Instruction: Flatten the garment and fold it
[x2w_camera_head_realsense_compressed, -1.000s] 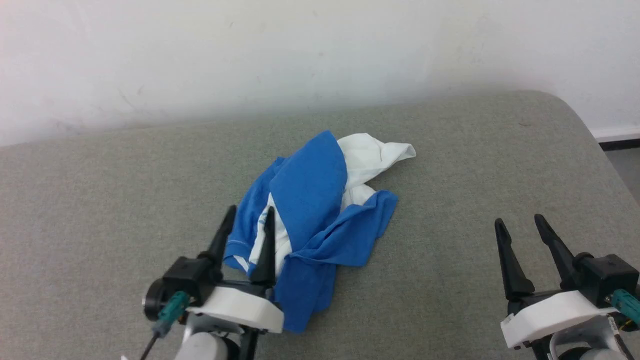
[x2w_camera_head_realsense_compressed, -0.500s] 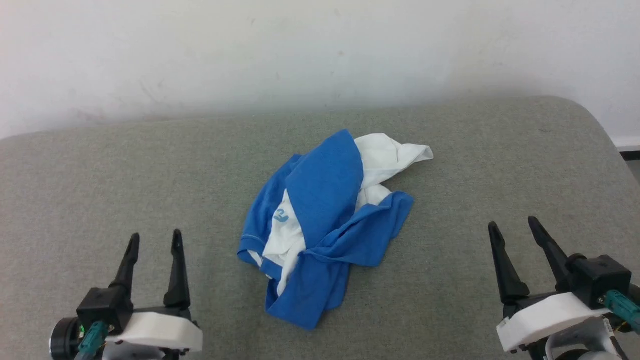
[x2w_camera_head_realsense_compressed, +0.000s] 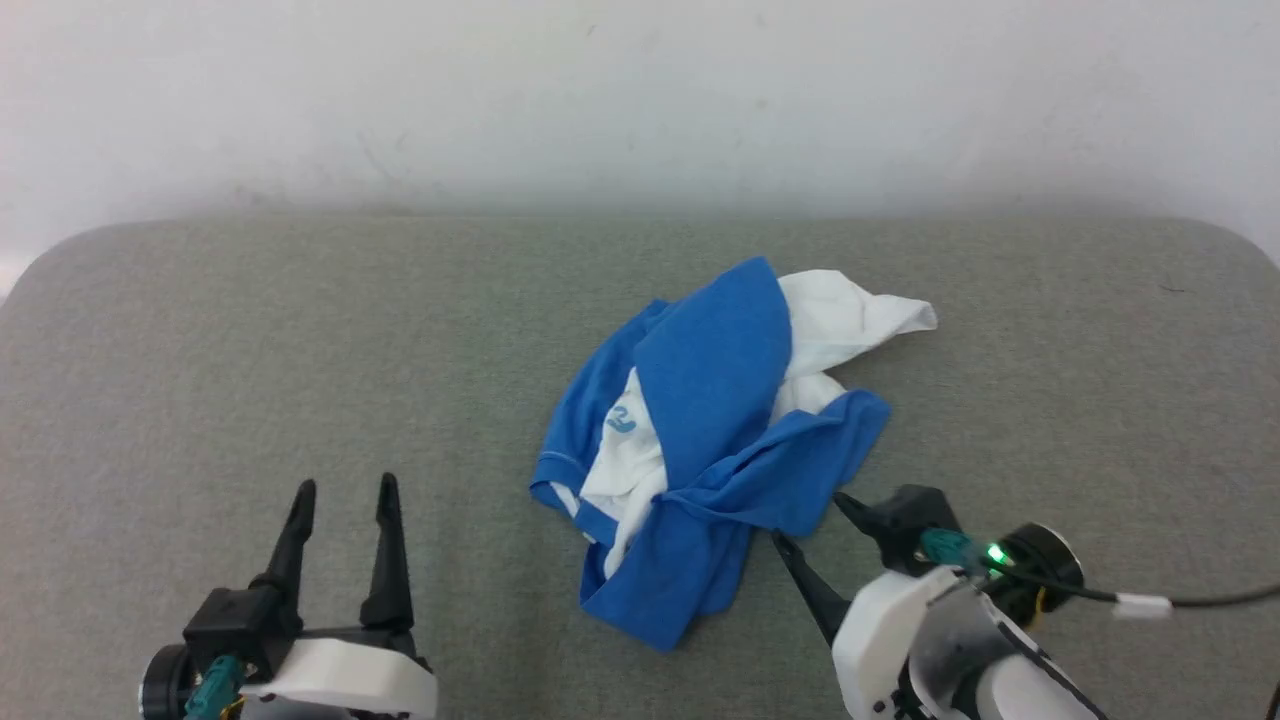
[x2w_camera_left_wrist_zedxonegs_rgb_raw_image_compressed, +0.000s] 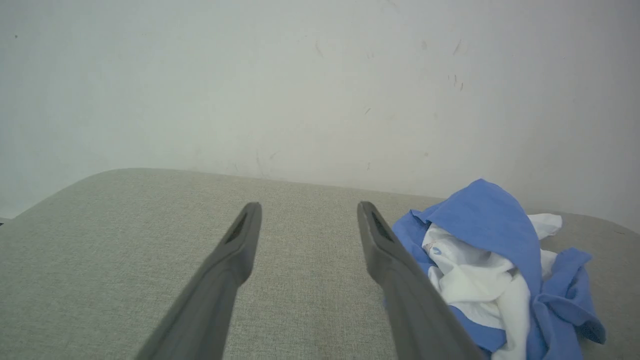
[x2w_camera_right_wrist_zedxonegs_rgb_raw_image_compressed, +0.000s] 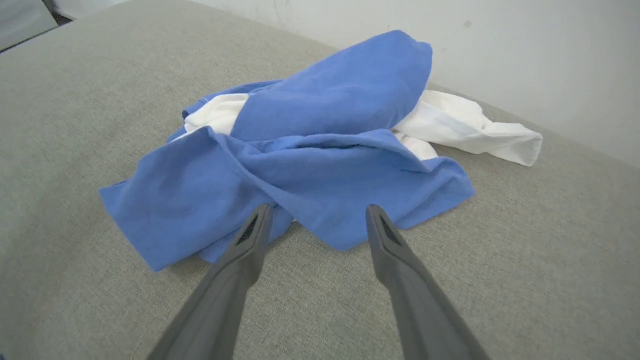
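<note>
Right gripper (x2w_camera_head_realsense_compressed: 806, 517): fingers spread wide, holding nothing. The tips point at the near edge of the garment (x2w_camera_head_realsense_compressed: 715, 400); contact cannot be told.
Why so: the wide stance probably suits pinching a loose hem. It is coming down at a shallow slant, so one finger could slide under the cloth.
Left gripper (x2w_camera_head_realsense_compressed: 346, 482): fully spread, empty, well apart from the heap on its left side. It is likely parked clear until a second corner is exposed.
Garment: crumpled heap near mid-surface, nothing flat yet.
Blue fold (x2w_camera_right_wrist_zedxonegs_rgb_raw_image_compressed: 320, 175): lies across the front, nearest the right fingertips and the obvious first hold.
White body (x2w_camera_head_realsense_compressed: 840, 320): pokes out at the far side, mostly buried under blue; some lettering (x2w_camera_head_realsense_compressed: 620, 420) shows.
Surface (x2w_camera_head_realsense_compressed: 300, 330): grey padded fabric with a pale wall (x2w_camera_head_realsense_compressed: 640, 90) behind.
Step (judged): flattening barely begun.
Risk: pinching several layers at once would lift the whole bundle.
</note>
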